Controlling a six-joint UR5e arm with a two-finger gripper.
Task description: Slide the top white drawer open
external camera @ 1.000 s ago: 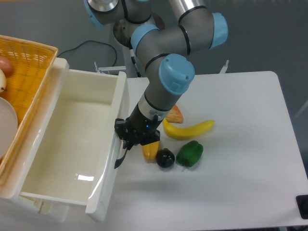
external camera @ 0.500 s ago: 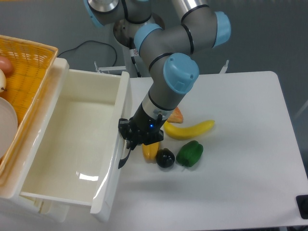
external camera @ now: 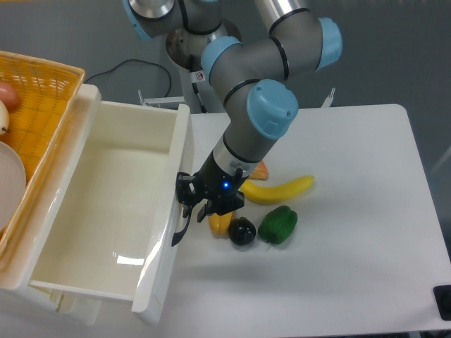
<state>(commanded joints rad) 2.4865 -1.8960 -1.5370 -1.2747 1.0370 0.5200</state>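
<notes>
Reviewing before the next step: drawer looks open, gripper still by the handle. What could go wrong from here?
1. The gripper sits right at the black handle of the top drawer; retreating at an angle may snag it.
2. The yellow pepper, black fruit and banana lie well below the gripper; a sideways swing lower down could scatter them.

No readable text, label, brand name or number is shown.
</notes>
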